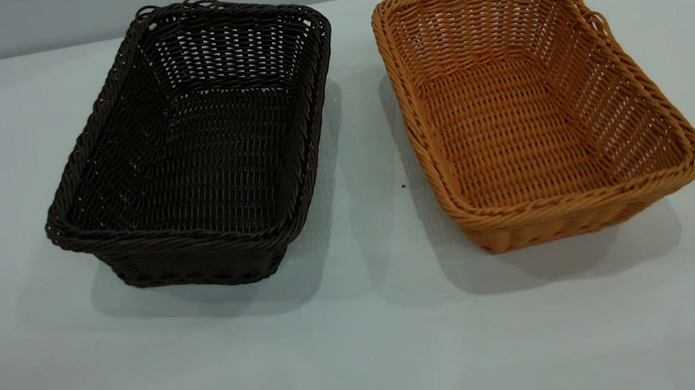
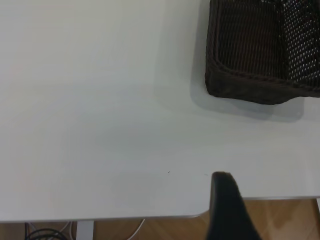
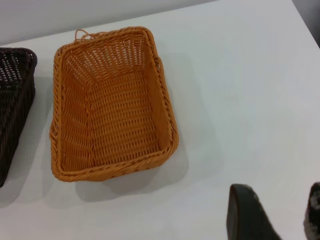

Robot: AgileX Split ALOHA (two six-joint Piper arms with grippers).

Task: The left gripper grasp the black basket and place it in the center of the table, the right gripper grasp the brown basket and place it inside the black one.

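The black basket (image 1: 194,149) stands on the white table (image 1: 373,358) at the left, and the brown basket (image 1: 535,102) stands beside it at the right, a gap between them. Both are upright and empty. Neither arm shows in the exterior view. In the left wrist view my left gripper (image 2: 272,200) hovers over the table's edge, well away from the black basket's corner (image 2: 260,55); one finger (image 2: 225,200) shows and the other is out of frame. In the right wrist view my right gripper (image 3: 280,200) is open and empty, apart from the brown basket (image 3: 110,105).
The table's edge (image 2: 150,218) runs under the left gripper, with wooden floor and cables below. The black basket's end also shows in the right wrist view (image 3: 15,105). Bare table lies in front of both baskets.
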